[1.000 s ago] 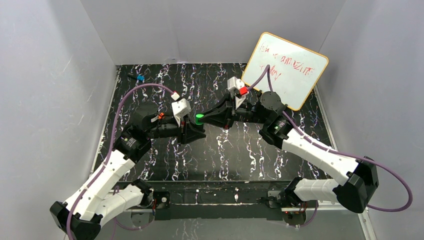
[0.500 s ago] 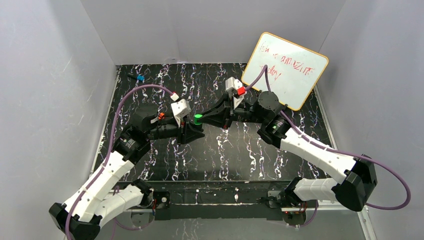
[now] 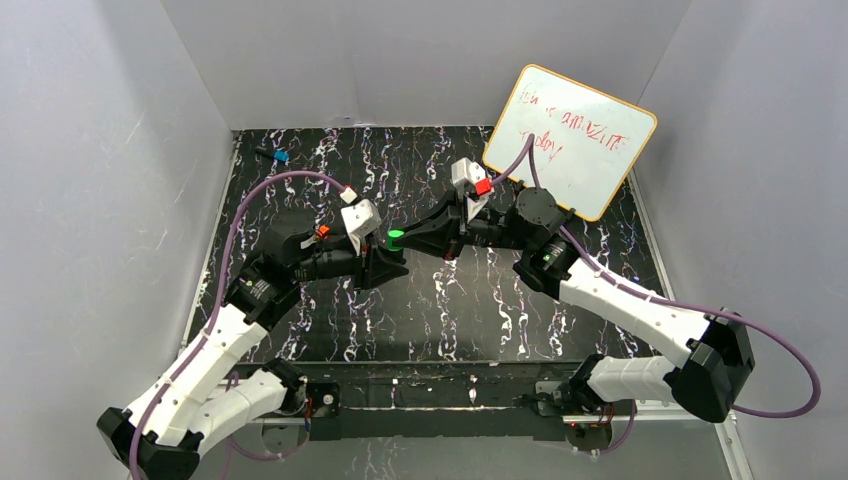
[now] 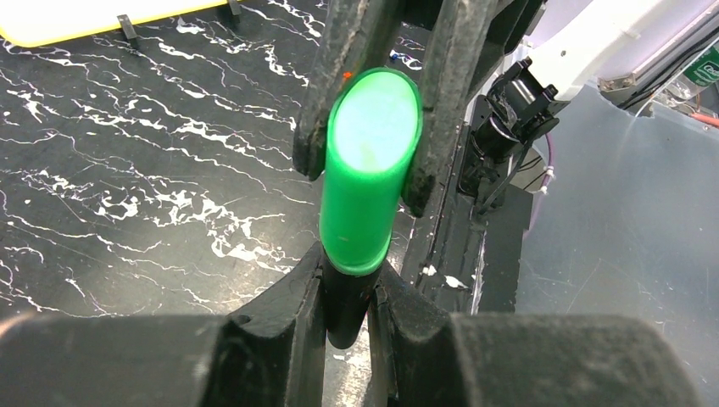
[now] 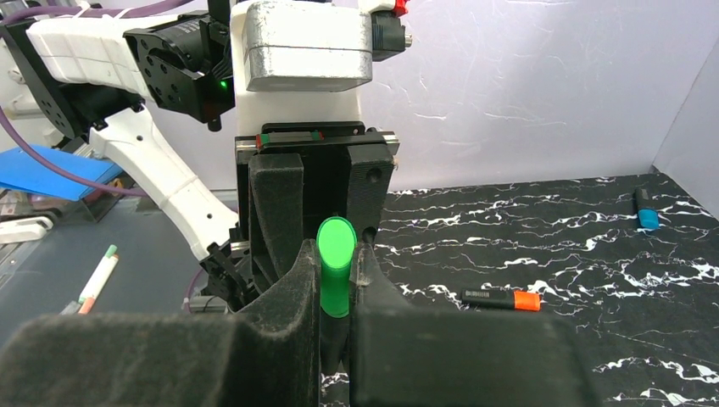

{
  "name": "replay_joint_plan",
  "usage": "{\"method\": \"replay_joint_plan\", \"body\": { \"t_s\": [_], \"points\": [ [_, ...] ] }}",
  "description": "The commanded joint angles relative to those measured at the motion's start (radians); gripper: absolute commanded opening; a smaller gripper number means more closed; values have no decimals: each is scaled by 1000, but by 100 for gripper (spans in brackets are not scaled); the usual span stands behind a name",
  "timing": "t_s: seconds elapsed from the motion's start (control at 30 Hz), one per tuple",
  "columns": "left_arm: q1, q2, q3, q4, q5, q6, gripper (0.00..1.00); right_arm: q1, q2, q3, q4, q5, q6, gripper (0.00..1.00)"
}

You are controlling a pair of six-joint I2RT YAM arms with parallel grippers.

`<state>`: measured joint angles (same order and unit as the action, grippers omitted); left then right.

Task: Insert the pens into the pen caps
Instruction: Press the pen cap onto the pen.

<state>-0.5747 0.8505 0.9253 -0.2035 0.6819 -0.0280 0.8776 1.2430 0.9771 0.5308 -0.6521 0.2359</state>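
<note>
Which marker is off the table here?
The green-capped marker, held up between the left gripper and right gripper. The orange-capped marker and blue-capped marker lie on the table.

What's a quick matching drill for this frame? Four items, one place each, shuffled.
1 green cap
2 whiteboard
3 blue-ended pen
4 orange-ended marker

A far left corner of the table
B propped at far right
C in right tool, meeting left tool's black marker
D flat on the table, short of that corner

Pairs: 1-C, 2-B, 3-A, 4-D
</note>
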Motion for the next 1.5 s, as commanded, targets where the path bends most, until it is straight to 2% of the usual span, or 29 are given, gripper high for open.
{"method": "replay_joint_plan", "body": {
  "t_s": [0.0, 0.57, 1.1, 1.47],
  "points": [
    [26, -76, 97, 483, -151, -57, 0, 102, 92, -149, -454, -297, 28, 1],
    [26, -27, 172, 427, -103, -16, 0, 129, 120, -180, -513, -268, -27, 1],
    [26, -58, 242, 269, -131, 84, 0, 129, 96, -184, -635, -188, -91, 1],
    [26, -99, 264, 217, -133, 92, 0, 129, 78, -176, -704, -119, -119, 1]
  ]
}}
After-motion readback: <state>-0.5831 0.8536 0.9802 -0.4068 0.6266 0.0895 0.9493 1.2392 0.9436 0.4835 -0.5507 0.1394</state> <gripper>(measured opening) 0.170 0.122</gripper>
